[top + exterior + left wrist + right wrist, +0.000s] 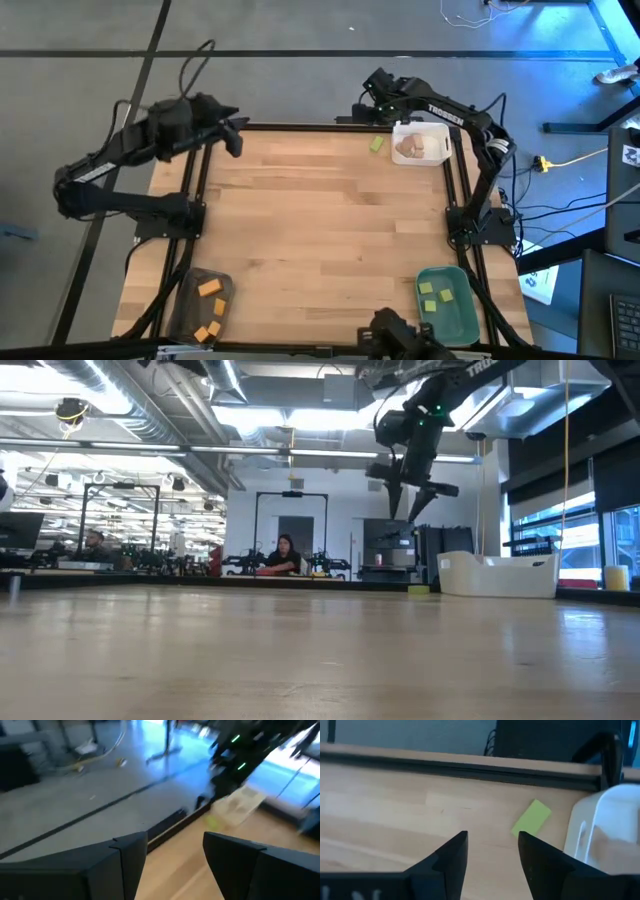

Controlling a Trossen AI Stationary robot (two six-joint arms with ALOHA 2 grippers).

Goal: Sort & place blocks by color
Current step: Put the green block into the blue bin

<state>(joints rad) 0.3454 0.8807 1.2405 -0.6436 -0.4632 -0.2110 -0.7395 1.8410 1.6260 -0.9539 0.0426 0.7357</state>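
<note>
High view shows you one light green block [377, 144] left on the tabletop [320, 230], just beyond the right gripper [492, 851]'s released, empty fingers.

White capital letters reading "TROSSEN" run along the dark right arm [446, 113] in the high view, above the far right part of the bench. In the low view the same arm [480, 370] shows only the start of that word, "TRU" or "TRO", cut off at the picture's upper edge. No other lettering, number or sign can be read.
</note>
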